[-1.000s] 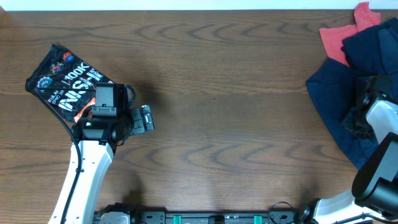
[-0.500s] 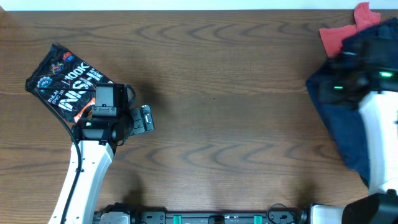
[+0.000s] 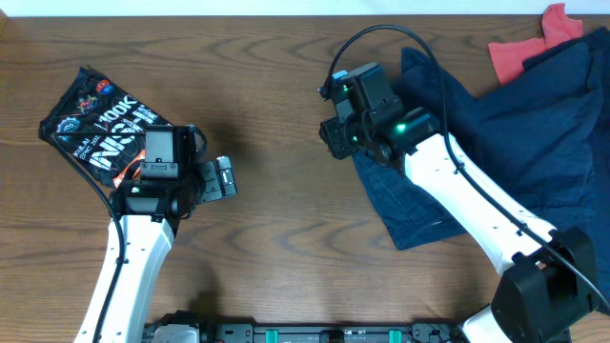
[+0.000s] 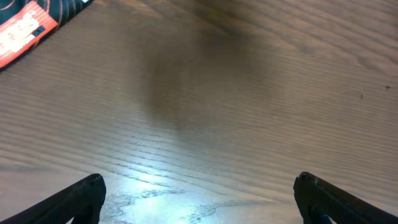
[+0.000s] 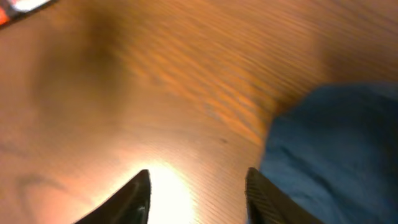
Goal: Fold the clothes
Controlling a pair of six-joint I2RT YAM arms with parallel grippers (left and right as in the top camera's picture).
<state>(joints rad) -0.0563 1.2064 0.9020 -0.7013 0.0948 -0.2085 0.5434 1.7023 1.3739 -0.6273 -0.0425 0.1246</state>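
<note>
Left pincer [image 4: 198,193] is spread wide over bare counter [image 3: 286,238] with nothing in it. The black printed packet [image 3: 95,126] lies just beside that arm. Right pincer [image 3: 335,133] sits mid-counter at the edge of the navy garment [image 3: 496,124], which sprawls off to the right. The wrist view's blurry: there's a gap between its fingers [image 5: 138,193] and cloth against one, so I can't tell if it's pinching. A red cloth [image 3: 519,55] peeks out at the far right corner.

Dark brown wood-grain table [image 3: 286,219] fills view — pale strip [image 3: 286,6] along far edge, bright glare [image 4: 155,180] on grain.
</note>
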